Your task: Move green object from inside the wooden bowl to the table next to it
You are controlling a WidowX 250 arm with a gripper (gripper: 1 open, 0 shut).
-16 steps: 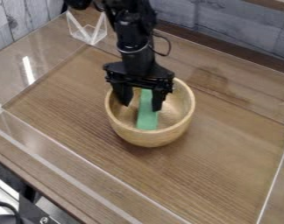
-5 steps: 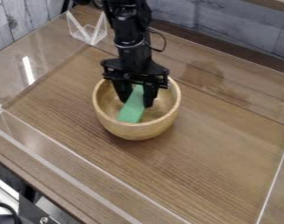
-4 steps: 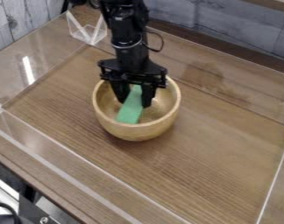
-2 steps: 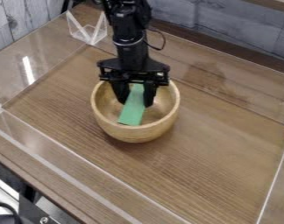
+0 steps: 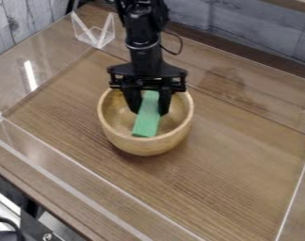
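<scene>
The wooden bowl [image 5: 121, 137] stands on the dark brown table [image 5: 231, 160], a little left of the middle. Over its far side hangs my black gripper [image 5: 149, 94], pointing straight down and shut on the top end of the green object [image 5: 149, 119]. The flat bright green block hangs tilted between the fingers, with its lower end still inside the bowl, near the bottom. I cannot tell whether that end touches the wood.
Clear acrylic walls [image 5: 42, 66] run along the table's edges on the left, the front and the right. A grey plank wall [image 5: 256, 28] stands behind. The black arm [image 5: 140, 24] rises from the gripper toward the top of the view.
The gripper, shut on the green block, has drifted slightly right and up inside the bowl. The bowl has shifted a little to the left since the earliest frame.
</scene>
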